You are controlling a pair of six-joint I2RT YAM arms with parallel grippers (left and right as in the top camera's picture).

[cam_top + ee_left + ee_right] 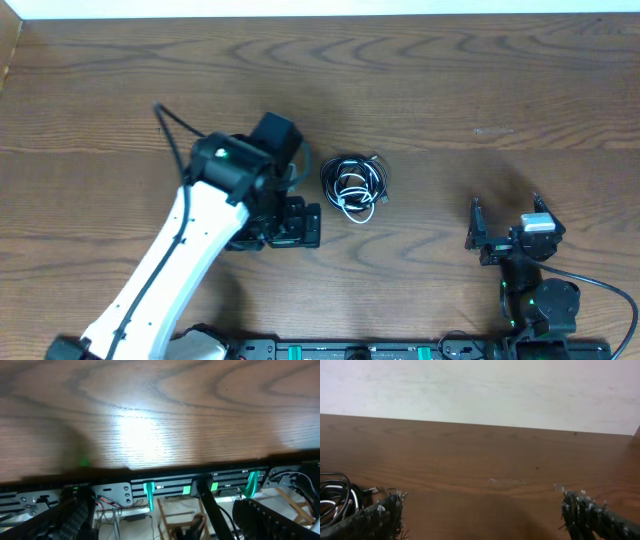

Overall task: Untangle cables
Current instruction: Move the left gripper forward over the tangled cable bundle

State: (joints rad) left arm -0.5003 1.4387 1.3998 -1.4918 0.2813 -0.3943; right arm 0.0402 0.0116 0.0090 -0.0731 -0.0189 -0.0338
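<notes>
Table (420, 80) of brown wood fills the view. Left gripper (290, 228), jaws spread wide, hangs near the table's centre. Right gripper (507, 212), jaws likewise apart, sits toward the near right corner. Cables (355, 185), black plus one white, lie bundled at the centre, just beside the left gripper.

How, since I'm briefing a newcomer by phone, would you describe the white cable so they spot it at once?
On the wooden table, look near the middle, just right of the black wrist of the left arm, for a small coiled bundle of cables. The white cable loops through that bundle's lower part; it is the only white cord among black ones.
</notes>
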